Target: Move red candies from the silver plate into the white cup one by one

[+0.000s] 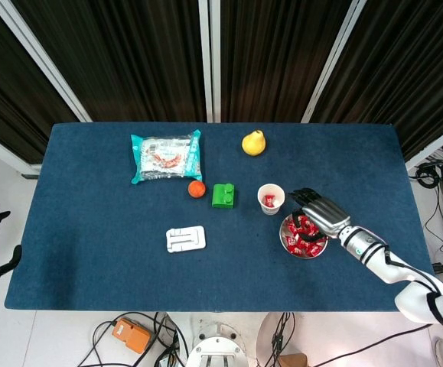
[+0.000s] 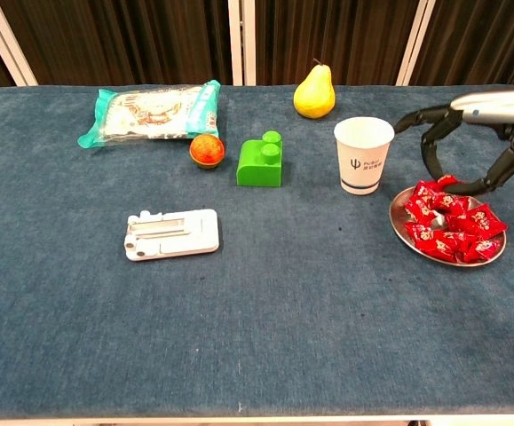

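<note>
The right hand (image 2: 474,142) hangs above the far edge of the silver plate (image 2: 401,227), fingers curled downward; whether it pinches a candy I cannot tell. Judged mid-pick; next comes a carry left over the white cup (image 2: 364,154). Red candies (image 2: 456,226), crinkled wrappers, lie heaped on the plate; one shows inside the cup.

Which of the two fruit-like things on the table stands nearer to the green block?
The small orange fruit, just left of the green block; the yellow pear sits farther back.
</note>
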